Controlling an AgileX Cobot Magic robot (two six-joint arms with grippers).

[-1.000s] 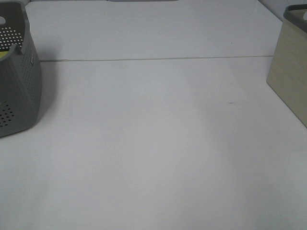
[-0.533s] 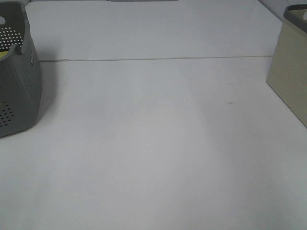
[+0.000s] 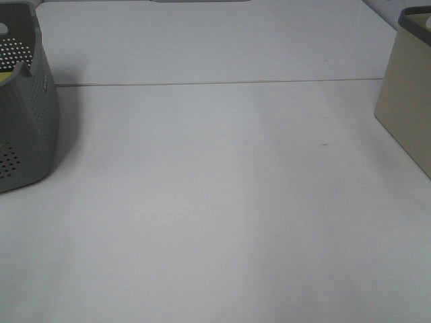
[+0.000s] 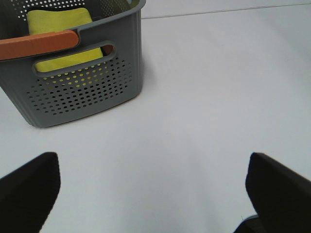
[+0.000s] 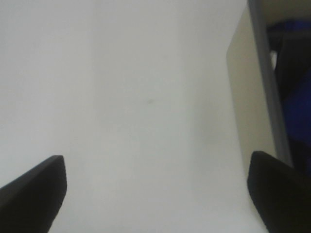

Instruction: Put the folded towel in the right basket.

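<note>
A folded yellow towel [image 4: 60, 36] lies inside a grey perforated basket [image 4: 82, 92] with an orange handle [image 4: 39, 44]; the exterior high view shows this basket [image 3: 27, 121] at the table's left edge, with a sliver of yellow towel [image 3: 5, 75]. The right basket [image 3: 407, 101] is beige with a dark rim, at the right edge; it also shows in the right wrist view [image 5: 252, 97]. My left gripper [image 4: 150, 194] is open and empty, short of the grey basket. My right gripper [image 5: 155, 194] is open and empty beside the beige basket. Neither gripper shows in the exterior high view.
A white table [image 3: 215, 202] with a thin seam [image 3: 215, 83] across its far part lies between the two baskets. Something blue [image 5: 296, 97] shows inside the beige basket.
</note>
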